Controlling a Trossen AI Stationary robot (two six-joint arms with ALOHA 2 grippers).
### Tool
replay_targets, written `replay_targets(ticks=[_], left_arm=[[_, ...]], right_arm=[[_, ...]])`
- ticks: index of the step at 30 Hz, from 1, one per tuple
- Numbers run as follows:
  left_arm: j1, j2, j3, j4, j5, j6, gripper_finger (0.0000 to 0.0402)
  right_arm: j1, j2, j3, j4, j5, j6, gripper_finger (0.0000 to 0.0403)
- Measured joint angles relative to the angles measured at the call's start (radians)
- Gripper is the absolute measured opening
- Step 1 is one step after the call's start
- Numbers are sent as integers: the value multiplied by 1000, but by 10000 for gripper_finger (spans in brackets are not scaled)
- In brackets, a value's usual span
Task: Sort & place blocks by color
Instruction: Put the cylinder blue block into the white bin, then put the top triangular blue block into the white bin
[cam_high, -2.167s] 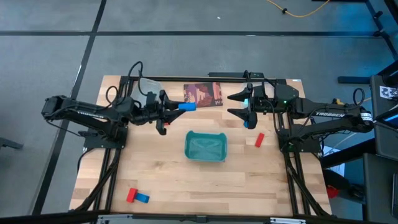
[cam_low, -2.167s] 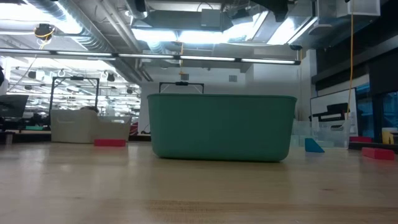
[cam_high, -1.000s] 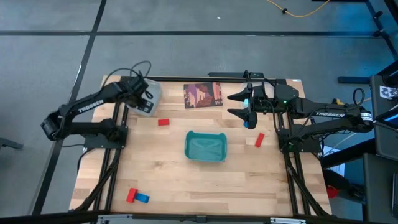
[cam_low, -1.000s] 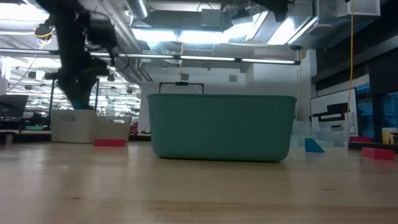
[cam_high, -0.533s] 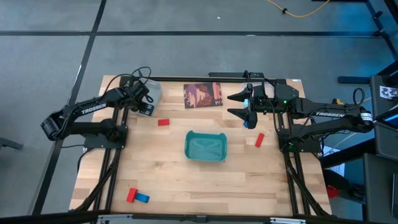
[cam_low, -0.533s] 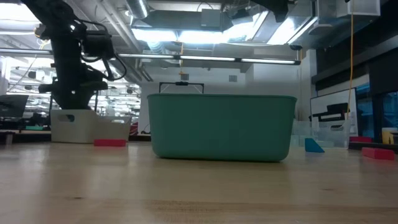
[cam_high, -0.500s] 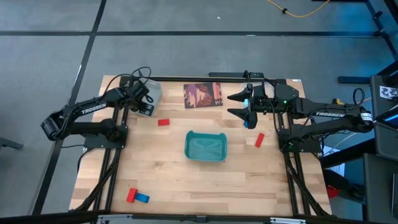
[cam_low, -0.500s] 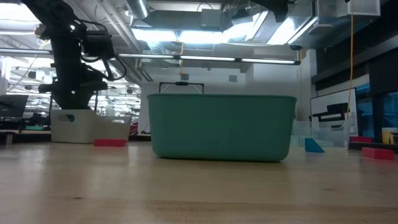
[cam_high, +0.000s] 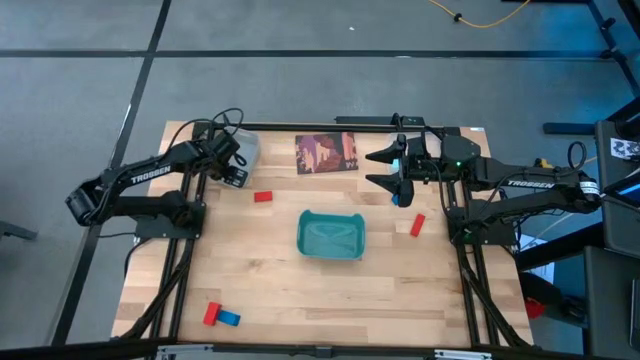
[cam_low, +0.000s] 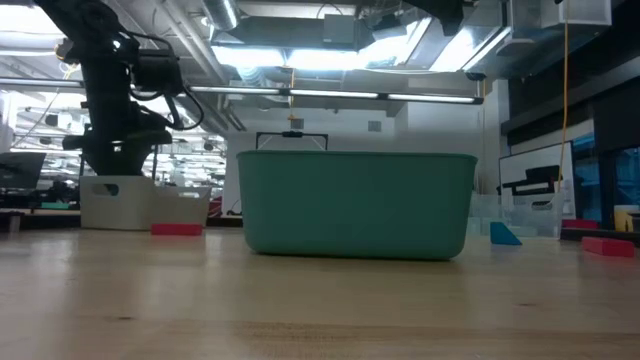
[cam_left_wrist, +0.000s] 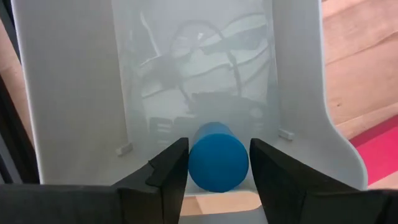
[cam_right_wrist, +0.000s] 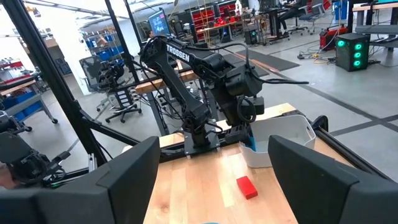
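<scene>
My left gripper (cam_high: 236, 160) is at the table's far left, pointing down into a white bin (cam_high: 250, 148). It is opening around a blue block (cam_left_wrist: 217, 163). In the low view the gripper (cam_low: 113, 168) reaches the top of the bin (cam_low: 140, 205). My right gripper (cam_high: 372, 169) hangs open and empty at the far right, beside the printed card (cam_high: 326, 152). Lying flat on the table are a red block (cam_high: 263, 197), a red block (cam_high: 417, 225), a blue block (cam_high: 403, 197), and a red and blue pair (cam_high: 220, 316) near the front edge. My left gripper is letting go of the blue block between its two fingers (cam_left_wrist: 171, 167), one on each of the block's opposite sides (cam_left_wrist: 194, 163). The fingers come from above and point down into the white bin. Whether the block touches the bin's floor I cannot tell.
The teal tray (cam_high: 331, 235) stands in the middle of the table and fills the centre of the low view (cam_low: 355, 205). The right wrist view shows the left arm, the white bin (cam_right_wrist: 280, 140) and a red block (cam_right_wrist: 246, 186).
My left gripper has gone down into the white bin with the blue block and is now letting it go. Its arm has kept still for the last half second.
</scene>
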Motion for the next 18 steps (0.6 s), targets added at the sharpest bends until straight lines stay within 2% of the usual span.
replay_targets(ticks=[10,18], left_arm=[[0,0,4,2,0,2,175],[0,-5,122,-3,-27,55,187]], right_arm=[[0,0,0,0,0,26,304],[0,0,0,0,0,26,304]])
